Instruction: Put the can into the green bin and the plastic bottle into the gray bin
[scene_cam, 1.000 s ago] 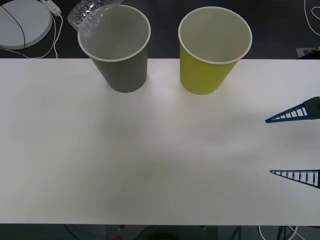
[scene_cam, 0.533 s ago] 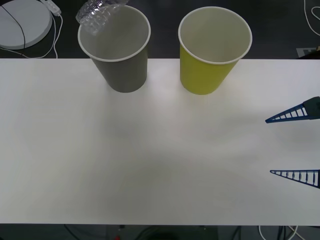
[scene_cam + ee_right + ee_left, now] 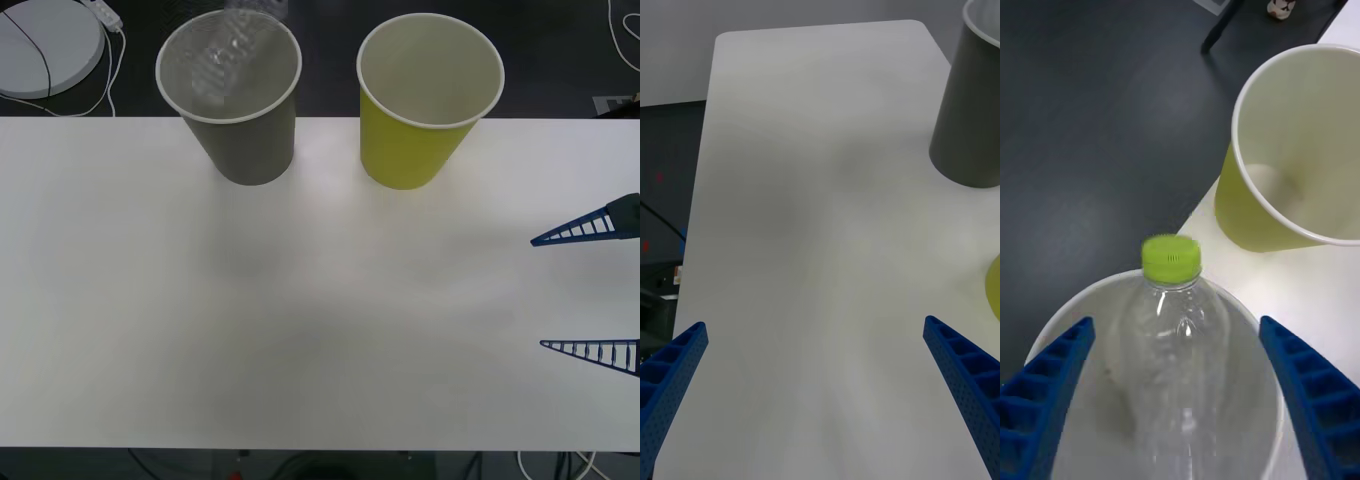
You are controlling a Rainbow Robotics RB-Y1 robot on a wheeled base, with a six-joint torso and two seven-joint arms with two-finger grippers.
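Here, the left hand (image 3: 1176,405), fingers spread wide, hangs over the gray bin (image 3: 1259,375) with the plastic bottle (image 3: 1172,337) inside. It should lift straight up, clear of the rim. The right hand (image 3: 590,290) waits open over the desk (image 3: 300,300).

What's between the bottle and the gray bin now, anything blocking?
Nothing visible. The plastic bottle is already dropping through the mouth of the gray bin, cap at the rim. The left gripper is open above it, fingers either side, not touching.
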